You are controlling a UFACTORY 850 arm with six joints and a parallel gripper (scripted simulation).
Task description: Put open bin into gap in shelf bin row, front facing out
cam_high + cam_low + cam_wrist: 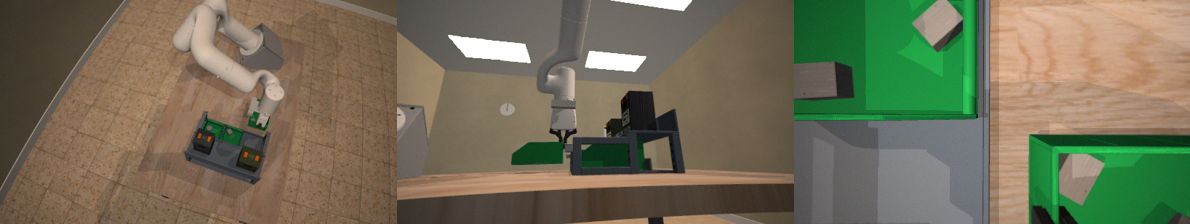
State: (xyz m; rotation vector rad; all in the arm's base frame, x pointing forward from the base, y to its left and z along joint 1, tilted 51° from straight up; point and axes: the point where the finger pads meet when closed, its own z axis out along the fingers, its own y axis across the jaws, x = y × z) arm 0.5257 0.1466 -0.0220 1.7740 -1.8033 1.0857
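The loose green open bin (pixel 259 121) hangs a little above the table, behind the shelf's right end; it also shows in the side view (pixel 539 153) and the wrist view (pixel 1119 180). A tan block (pixel 1078 175) lies in it. My gripper (pixel 563 142) points straight down and is shut on the bin's thin wall near one corner; its dark fingertips show at the bottom edge. The grey shelf (pixel 227 153) holds two green bins (pixel 212 127) (pixel 234 134) on its left side. The gap (pixel 254 140) is at its right.
Two dark boxes with orange tabs (pixel 203 141) (pixel 250 158) stand on the shelf's top board. A shelved bin with tan blocks (pixel 884 55) and the grey shelf board (pixel 889 170) lie left of the held bin. The robot's grey base (pixel 263 49) stands at the table's back.
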